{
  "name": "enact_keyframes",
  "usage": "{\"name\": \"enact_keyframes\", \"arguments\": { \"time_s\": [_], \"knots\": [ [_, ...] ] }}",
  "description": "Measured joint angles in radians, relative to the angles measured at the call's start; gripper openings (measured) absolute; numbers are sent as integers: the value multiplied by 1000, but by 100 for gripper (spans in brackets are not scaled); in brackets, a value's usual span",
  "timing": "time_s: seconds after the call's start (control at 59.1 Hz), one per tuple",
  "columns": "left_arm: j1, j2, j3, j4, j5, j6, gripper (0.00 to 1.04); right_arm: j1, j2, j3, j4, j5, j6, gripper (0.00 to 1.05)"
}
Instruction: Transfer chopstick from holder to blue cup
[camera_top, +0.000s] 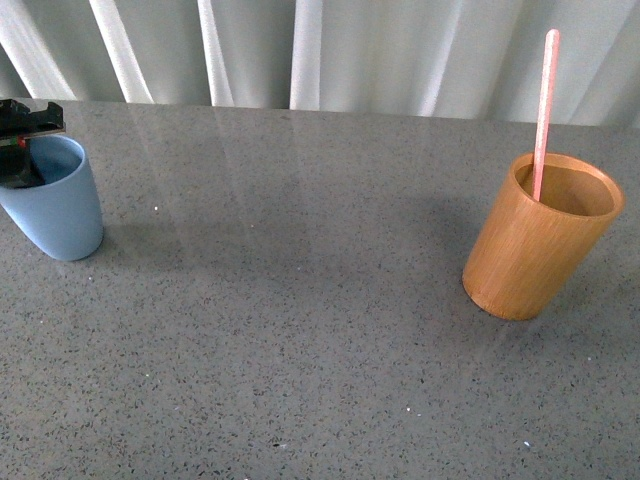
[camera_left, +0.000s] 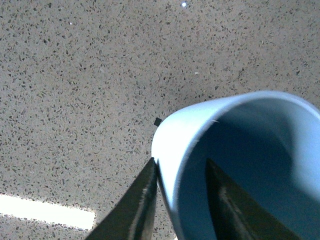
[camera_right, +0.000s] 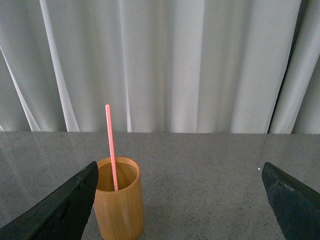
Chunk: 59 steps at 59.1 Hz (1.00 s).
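The light blue cup (camera_top: 55, 205) stands at the far left of the grey table. My left gripper (camera_top: 22, 140) is shut on its rim, one finger (camera_left: 137, 200) outside the wall and the other inside the blue cup (camera_left: 250, 150). At the right stands the orange-brown holder (camera_top: 540, 240) with one pink chopstick (camera_top: 544, 110) leaning upright in it. The right wrist view shows the holder (camera_right: 119, 202) and the chopstick (camera_right: 111, 147) ahead of my right gripper (camera_right: 180, 172), whose fingers are spread wide open and hold nothing. The right arm is out of the front view.
A speckled grey table (camera_top: 300, 330) runs between the two cups. A white pleated curtain (camera_top: 330, 50) hangs behind the table's far edge.
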Motion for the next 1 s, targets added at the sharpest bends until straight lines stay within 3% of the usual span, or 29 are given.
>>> {"name": "enact_keyframes", "arguments": {
  "time_s": [0.186, 0.507, 0.761, 0.88, 0.998],
  "knots": [
    [-8, 1, 22, -35, -6, 31, 4, 0, 0, 0, 0, 0, 0, 95],
    [-57, -111, 24, -151, 21, 92, 3, 0, 0, 0, 0, 0, 0, 95],
    [-252, -311, 14, -249, 118, 74, 3, 0, 0, 0, 0, 0, 0, 95],
    [-407, -291, 1, -237, 99, 55, 3, 0, 0, 0, 0, 0, 0, 95],
    [-482, -227, -2, -202, 64, 42, 3, 0, 0, 0, 0, 0, 0, 95]
  ]
}}
